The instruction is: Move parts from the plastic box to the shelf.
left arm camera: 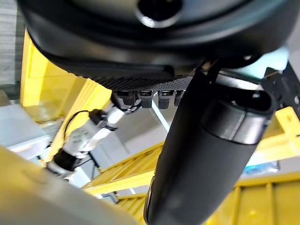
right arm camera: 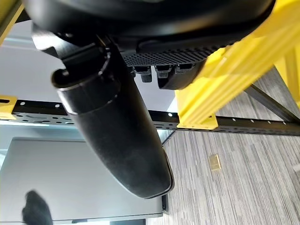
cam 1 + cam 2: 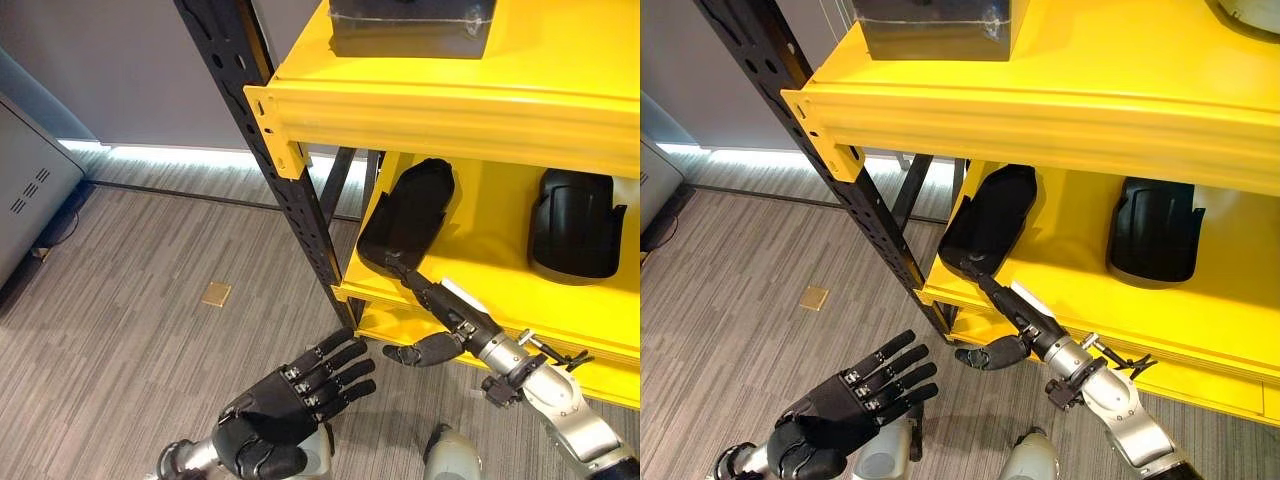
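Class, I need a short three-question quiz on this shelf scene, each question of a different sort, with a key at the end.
1. True or false: the left hand is holding a black part.
2. Which hand touches the left black part on the yellow shelf? A) left hand B) right hand
3. Fill in: a second black part lies on the same shelf level, to the ____ of the first.

Key: 1 false, its fingers are spread and hold nothing; 2 B, its straight fingers reach the part's near end; 3 right.
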Motion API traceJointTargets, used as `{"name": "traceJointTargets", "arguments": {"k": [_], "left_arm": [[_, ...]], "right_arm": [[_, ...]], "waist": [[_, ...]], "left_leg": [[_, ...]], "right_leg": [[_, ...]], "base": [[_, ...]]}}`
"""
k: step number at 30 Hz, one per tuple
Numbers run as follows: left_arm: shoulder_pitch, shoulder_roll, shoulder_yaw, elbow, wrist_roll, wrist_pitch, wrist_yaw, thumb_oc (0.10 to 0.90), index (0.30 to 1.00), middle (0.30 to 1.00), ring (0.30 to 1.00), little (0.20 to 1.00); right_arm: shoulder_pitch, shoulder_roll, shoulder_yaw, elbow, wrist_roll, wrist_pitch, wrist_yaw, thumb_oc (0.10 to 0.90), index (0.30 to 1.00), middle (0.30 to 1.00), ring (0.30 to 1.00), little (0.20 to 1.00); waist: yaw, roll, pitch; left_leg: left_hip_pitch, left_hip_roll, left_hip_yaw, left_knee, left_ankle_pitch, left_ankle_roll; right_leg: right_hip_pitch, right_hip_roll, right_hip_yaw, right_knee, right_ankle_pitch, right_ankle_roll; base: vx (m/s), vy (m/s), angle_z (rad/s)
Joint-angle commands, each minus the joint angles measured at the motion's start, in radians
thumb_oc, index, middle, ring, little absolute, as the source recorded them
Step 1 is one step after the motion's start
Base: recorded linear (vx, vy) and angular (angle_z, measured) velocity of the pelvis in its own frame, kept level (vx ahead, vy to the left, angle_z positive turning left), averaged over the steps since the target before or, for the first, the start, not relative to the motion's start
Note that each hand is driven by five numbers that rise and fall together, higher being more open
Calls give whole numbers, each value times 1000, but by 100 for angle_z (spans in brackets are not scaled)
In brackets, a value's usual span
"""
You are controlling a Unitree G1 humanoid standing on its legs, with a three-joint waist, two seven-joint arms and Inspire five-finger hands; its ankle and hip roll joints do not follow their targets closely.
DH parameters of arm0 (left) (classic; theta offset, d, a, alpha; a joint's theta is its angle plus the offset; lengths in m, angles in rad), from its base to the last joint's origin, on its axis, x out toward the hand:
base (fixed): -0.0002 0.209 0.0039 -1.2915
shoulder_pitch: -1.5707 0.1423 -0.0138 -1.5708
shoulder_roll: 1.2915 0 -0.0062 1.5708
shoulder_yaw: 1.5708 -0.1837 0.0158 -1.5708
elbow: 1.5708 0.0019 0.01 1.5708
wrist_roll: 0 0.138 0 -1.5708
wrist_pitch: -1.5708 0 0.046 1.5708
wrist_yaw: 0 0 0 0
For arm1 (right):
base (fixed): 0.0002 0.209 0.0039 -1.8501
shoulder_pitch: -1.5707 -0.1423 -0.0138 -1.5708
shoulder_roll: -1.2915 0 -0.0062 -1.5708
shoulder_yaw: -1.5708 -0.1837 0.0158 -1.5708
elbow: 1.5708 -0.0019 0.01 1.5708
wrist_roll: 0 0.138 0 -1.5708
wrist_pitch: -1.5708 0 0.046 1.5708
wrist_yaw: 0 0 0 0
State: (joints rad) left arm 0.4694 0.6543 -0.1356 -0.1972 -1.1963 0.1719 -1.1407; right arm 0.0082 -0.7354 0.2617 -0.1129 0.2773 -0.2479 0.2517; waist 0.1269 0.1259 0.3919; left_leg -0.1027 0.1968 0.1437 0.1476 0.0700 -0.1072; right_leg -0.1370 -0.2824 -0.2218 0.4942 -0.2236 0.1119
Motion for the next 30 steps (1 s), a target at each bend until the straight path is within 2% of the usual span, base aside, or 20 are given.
{"name": "traceJointTargets", "arguments": {"k": [1,5,10,17,19,23,25,27,28,30], "left_arm": [[-23,31,-5,-126,-44,-73,-89,900,1000,1000,1000,1000],[-46,43,-9,-138,-73,-73,-84,900,1000,1000,1000,1000],[-55,44,0,-159,-87,-58,-78,900,1000,1000,1000,1000],[-65,37,-3,-158,-109,-61,-79,900,1000,1000,1000,1000],[-82,17,-8,-168,-91,-45,-56,900,1000,1000,1000,1000],[-202,-52,-75,-197,-34,36,116,900,1000,1000,1000,1000],[-272,-74,-109,-197,-30,55,191,900,1000,1000,1000,1000],[-352,-89,-157,-185,-35,45,271,900,1000,1000,1000,1000],[-452,-105,-215,-160,-41,20,357,900,1000,1000,1000,1000],[-513,-120,-252,-141,-38,-2,405,900,1000,1000,1000,1000]], "right_arm": [[-150,0,17,-89,11,-99,7,900,1000,1000,1000,1000],[-182,-8,52,-77,-50,-128,-9,900,1000,1000,1000,1000],[-220,-16,66,-99,-8,-113,-14,900,1000,1000,1000,1000],[-262,-1,91,-98,-24,-83,-19,900,1000,1000,1000,1000],[-284,-3,107,-92,-33,-70,-22,900,1000,1000,1000,1000],[-340,30,157,-58,-47,-26,-52,900,1000,1000,1000,1000],[-366,51,188,-43,-62,-10,-87,900,1000,1000,1000,1000],[-410,71,224,-14,-80,6,-108,900,1000,1000,1000,1000],[-468,92,266,18,-106,19,-128,900,1000,1000,1000,1000],[-510,108,296,43,-112,32,-141,900,1000,1000,1000,1000]], "waist": [[17,-6,-12],[23,-4,-6],[28,-3,-5],[35,2,8],[39,3,19],[54,-18,23],[57,-31,27],[53,-43,36],[45,-54,53],[40,-60,65]], "left_leg": [[-9,44,26,86,-74,24],[-13,43,23,86,-73,23],[-11,44,22,85,-72,25],[-31,42,16,95,-75,24],[-37,39,16,104,-77,26],[-36,37,6,127,-82,26],[-48,40,-2,140,-81,25],[-67,44,-8,151,-79,23],[-95,49,-12,166,-78,21],[-116,53,-13,175,-77,20]], "right_leg": [[42,18,-49,13,-2,-27],[35,17,-53,21,-2,-27],[31,18,-53,29,-5,-29],[1,15,-51,50,-8,-30],[-10,9,-49,62,-3,-26],[-6,6,-69,88,-2,-32],[-13,11,-75,98,-1,-37],[-27,20,-75,108,-1,-41],[-55,26,-70,127,-2,-43],[-77,29,-65,140,-4,-45]], "base": [[-5,2,9],[-3,0,1],[15,-2,0],[5,-2,0],[0,0,0],[98,-67,3],[39,-104,3],[-47,-119,7],[-121,-105,8],[-146,-90,2]]}}
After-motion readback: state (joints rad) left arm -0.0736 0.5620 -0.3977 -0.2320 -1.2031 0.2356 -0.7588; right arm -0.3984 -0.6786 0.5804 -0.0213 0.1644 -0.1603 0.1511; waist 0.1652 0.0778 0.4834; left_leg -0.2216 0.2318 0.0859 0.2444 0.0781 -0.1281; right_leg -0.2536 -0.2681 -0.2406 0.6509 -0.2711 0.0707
